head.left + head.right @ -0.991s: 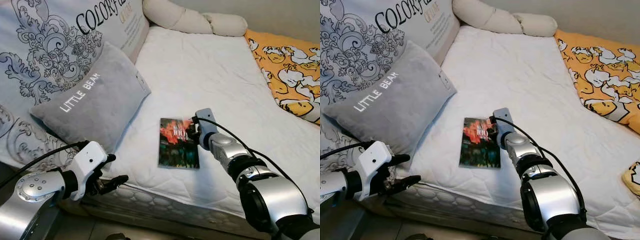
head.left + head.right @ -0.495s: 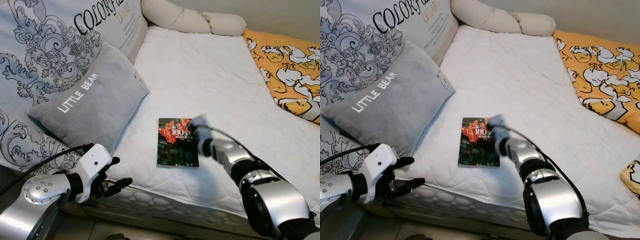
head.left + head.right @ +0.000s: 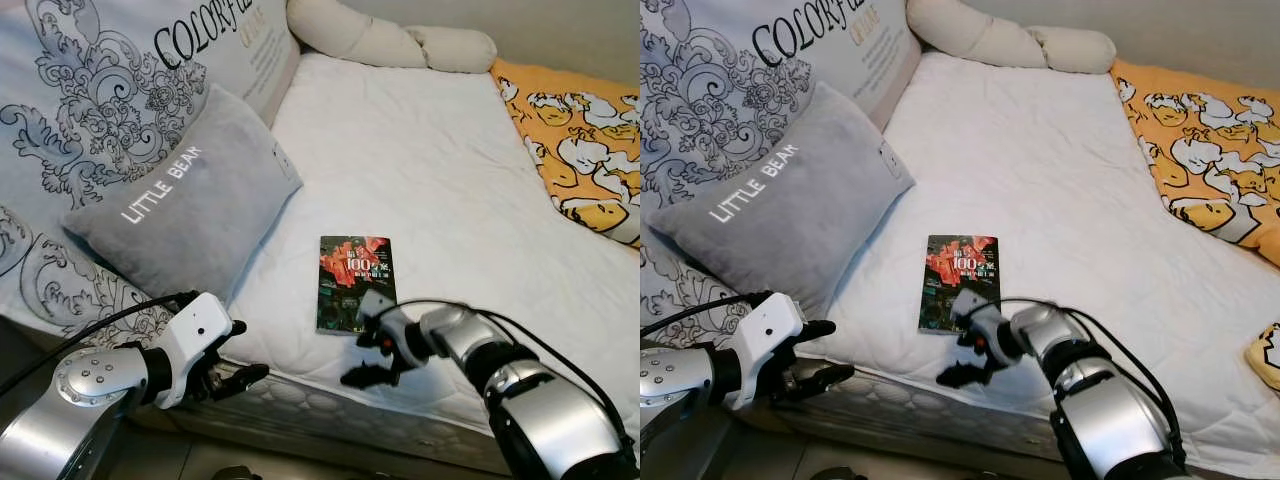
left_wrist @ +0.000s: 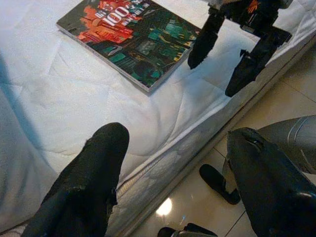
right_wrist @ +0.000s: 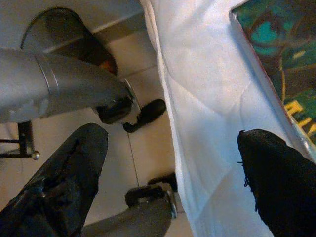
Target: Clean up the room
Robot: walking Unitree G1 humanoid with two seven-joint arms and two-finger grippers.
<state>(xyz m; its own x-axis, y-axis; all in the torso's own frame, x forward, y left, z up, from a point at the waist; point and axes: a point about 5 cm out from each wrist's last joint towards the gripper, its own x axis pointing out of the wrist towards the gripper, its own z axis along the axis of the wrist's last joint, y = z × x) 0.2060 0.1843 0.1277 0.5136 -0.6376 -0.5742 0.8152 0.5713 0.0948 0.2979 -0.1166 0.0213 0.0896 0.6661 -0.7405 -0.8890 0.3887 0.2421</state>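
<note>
Book [image 3: 357, 282] lies flat on the white mattress [image 3: 420, 160], close to its near edge and toward the near-left corner, cover up, dark with red and teal print. It has not shifted over the last second, though everything about the right arm has.

Going from biggest to smallest: the mattress carries a grey pillow [image 3: 185, 205] lettered LITTLE BEAR against the left edge, propped on a large patterned cushion [image 3: 100, 90]. A cream bolster [image 3: 385, 38] runs along the far edge and an orange cartoon blanket [image 3: 575, 140] covers the far-right corner. The book sits well apart from all of these.

One second ago the right gripper [image 3: 368, 355] was hovering over the book's right margin, near its far corner. It has since pulled back toward the robot and now hangs at the mattress's near edge, just beside the book's near-right corner. Its two fingers are spread wide with nothing between them. The left wrist view shows the finger nearer the book over the sheet beside that corner, the other close to the mattress edge.

I read this as a re-approach: the top-down approach gave no purchase on a thin flat book, so the gripper seems to be lining up on the near edge instead. The book is not yet picked up.

The left gripper [image 3: 235, 368] hovers low by the mattress's near-left side, fingers parted and empty.
</note>
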